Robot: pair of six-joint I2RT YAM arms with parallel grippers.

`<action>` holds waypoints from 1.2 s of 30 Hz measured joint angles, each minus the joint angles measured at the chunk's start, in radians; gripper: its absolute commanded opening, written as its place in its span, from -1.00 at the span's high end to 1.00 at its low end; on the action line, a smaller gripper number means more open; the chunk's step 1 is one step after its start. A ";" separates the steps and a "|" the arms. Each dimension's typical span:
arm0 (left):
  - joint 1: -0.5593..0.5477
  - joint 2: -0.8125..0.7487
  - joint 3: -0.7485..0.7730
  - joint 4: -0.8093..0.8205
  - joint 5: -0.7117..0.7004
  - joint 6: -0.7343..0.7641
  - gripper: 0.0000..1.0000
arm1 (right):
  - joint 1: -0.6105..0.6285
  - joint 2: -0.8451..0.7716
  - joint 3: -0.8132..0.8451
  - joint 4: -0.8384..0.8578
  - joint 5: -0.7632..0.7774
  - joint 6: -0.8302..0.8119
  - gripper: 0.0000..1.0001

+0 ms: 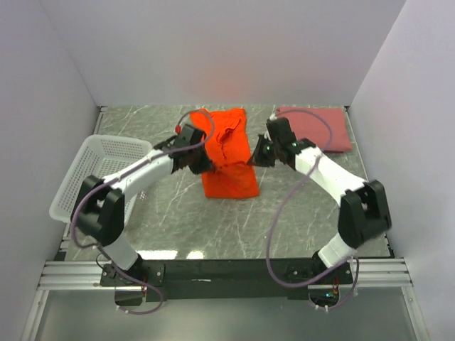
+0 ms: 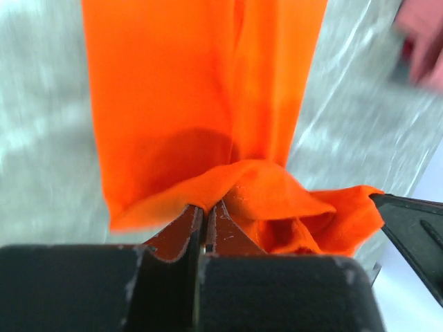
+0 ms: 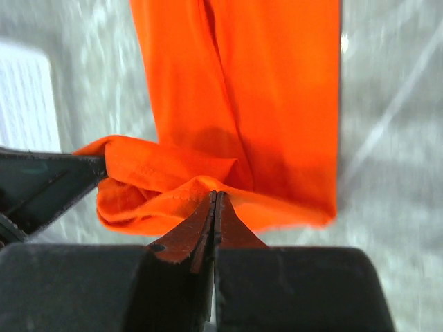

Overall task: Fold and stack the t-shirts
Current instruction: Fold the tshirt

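L gripper (image 2: 205, 213): fingers pinched together on a fold of the orange tee (image 1: 229, 177), cloth bunching up just past the tips. R gripper (image 3: 215, 200): same, clamped on orange edge, no gap. The other arm's finger shows at the side of each wrist view, so the two grips are close together.

Top view: orange tee at table (image 1: 213, 234) centre, already a narrow strip, long axis running near-to-far. Grippers sit on opposite long sides, L on left edge, R on right edge, about mid-length. Held part is rumpled and raised btwn them; the near part lies flat toward the bases. Wrist views: strip stretches straight away from both grippers.

Judgement: mid cross-fold. Next move goes along the long axis, both arms level, or the fold line skews. Neither arm nearer; symmetric grip.

Pink tee (image 1: 316, 128): folded, far right, apart from orange. Basket (image 1: 92, 170) at left.
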 measured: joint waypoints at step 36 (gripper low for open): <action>0.093 0.147 -0.161 0.120 0.159 0.092 -0.07 | -0.102 0.253 -0.074 0.080 -0.112 -0.046 0.10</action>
